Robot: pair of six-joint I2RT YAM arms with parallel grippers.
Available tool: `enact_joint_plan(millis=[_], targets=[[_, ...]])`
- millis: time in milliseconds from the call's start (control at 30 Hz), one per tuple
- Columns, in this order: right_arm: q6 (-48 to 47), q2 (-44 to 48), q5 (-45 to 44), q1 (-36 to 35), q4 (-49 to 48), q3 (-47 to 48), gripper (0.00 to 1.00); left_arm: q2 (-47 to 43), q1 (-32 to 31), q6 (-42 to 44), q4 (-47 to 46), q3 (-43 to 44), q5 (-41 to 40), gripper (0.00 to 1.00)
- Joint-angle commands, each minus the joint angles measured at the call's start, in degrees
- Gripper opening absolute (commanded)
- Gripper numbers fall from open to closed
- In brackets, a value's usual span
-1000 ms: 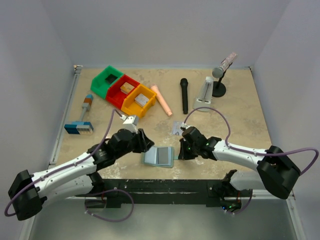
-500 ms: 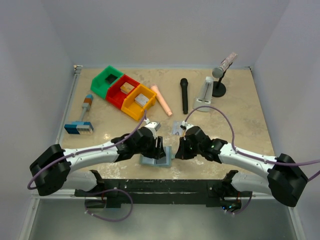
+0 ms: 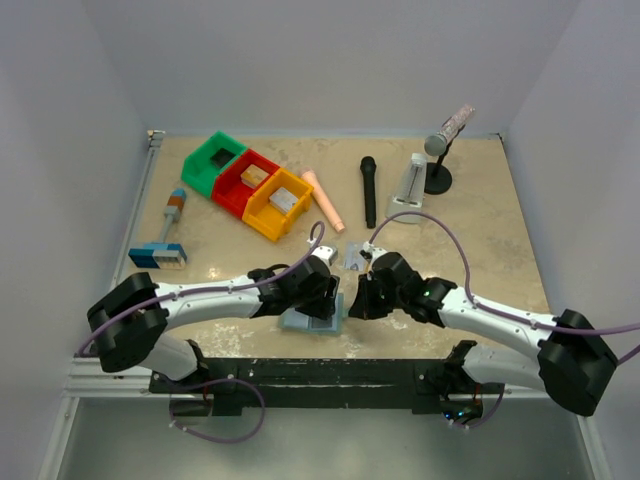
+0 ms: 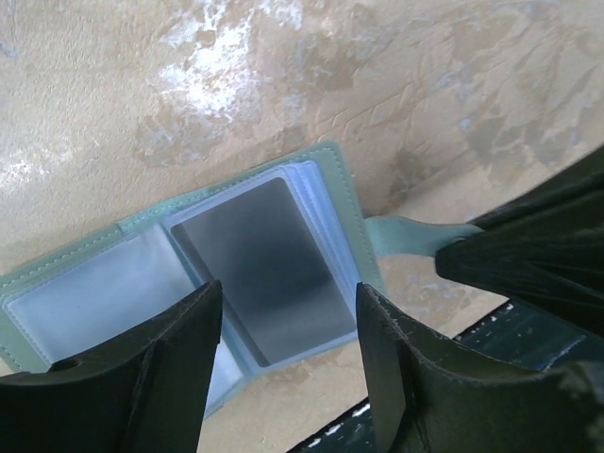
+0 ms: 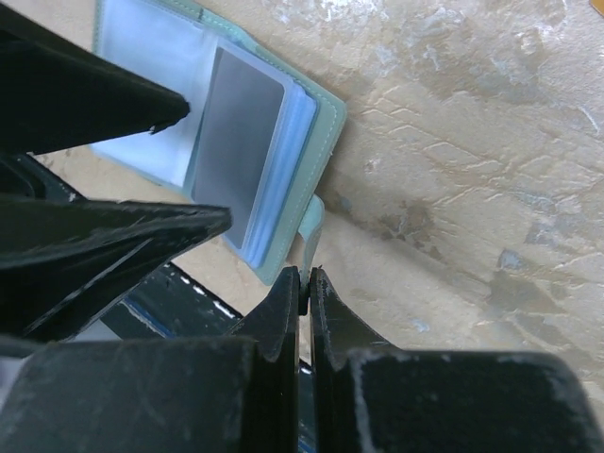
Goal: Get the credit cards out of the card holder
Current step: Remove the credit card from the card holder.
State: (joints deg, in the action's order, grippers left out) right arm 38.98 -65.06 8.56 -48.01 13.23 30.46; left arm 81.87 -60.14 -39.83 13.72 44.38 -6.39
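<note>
The pale teal card holder (image 3: 300,322) lies open near the table's front edge. In the left wrist view the card holder (image 4: 338,189) shows a grey credit card (image 4: 269,269) in its right clear pocket. The same card (image 5: 241,142) shows in the right wrist view. My left gripper (image 3: 325,300) hangs open just above that pocket (image 4: 288,288), with a jaw on each side of the card's near end. My right gripper (image 3: 352,305) is shut on the holder's teal strap (image 5: 313,226) at its right edge (image 5: 305,278). A small silvery printed card (image 3: 355,257) lies on the table behind. An edge of a golden-tan card shows.
Green (image 3: 212,162), red (image 3: 244,181) and yellow (image 3: 277,203) bins holding blocks stand at the back left. A pink stick (image 3: 324,200), a black microphone (image 3: 369,190), a white stand (image 3: 411,183) and a microphone on a stand (image 3: 440,150) lie behind. A striped block (image 3: 157,256) sits at the left. The black front rail (image 3: 330,372) is close.
My left arm has swung right from beside the holder to above its open right pocket. My right gripper has stayed at the holder's right edge.
</note>
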Motion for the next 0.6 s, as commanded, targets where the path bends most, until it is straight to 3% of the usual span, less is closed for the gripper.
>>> enact_joint_plan(millis=[0,567], targets=[[-0.4,2.6,1.9,-0.4,-2.2,1.1,0.0,1.8,-0.2,-0.2,1.6,2.4,-1.7,0.63],[-0.3,3.8,4.4,-0.9,-4.4,0.4,0.0,-0.2,-0.3,-2.1,1.0,2.8,-0.6,0.62]])
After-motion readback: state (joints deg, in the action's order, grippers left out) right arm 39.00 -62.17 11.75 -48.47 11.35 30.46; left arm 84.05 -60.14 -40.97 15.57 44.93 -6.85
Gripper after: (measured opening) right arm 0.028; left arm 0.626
